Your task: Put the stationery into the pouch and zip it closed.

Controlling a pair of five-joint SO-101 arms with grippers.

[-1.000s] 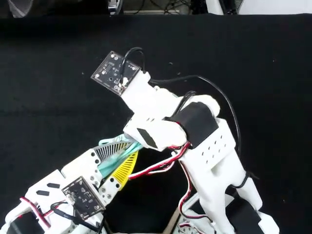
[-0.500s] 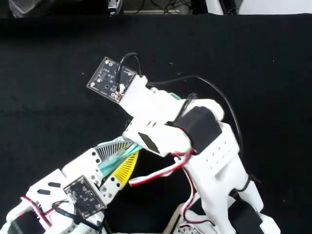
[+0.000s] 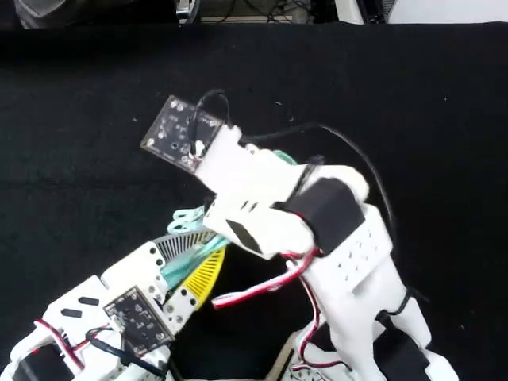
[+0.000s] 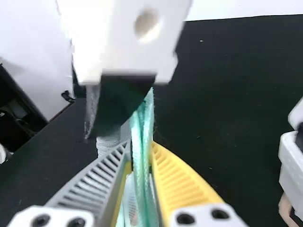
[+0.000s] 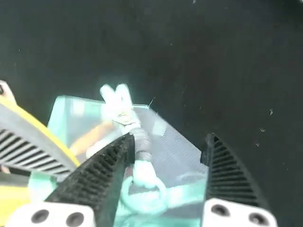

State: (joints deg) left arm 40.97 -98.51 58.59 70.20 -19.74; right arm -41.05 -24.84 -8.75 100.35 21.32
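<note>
One edge of the pouch [image 5: 75,116] sits clamped in the left pincer [image 4: 141,152]; the right pincer [image 5: 169,141], spread apart, straddles the zip pull [image 5: 142,172], whose long axis runs back toward that wrist.

Table cover [image 3: 444,95]: black cloth, spans the whole work surface.
Cables [image 3: 262,9]: dark tangle at 12 o'clock, beyond the far edge.
White panel [image 3: 444,8]: 1 o'clock, behind the table.
Grey object [image 3: 40,9]: 11 o'clock corner, identity unclear.
</note>
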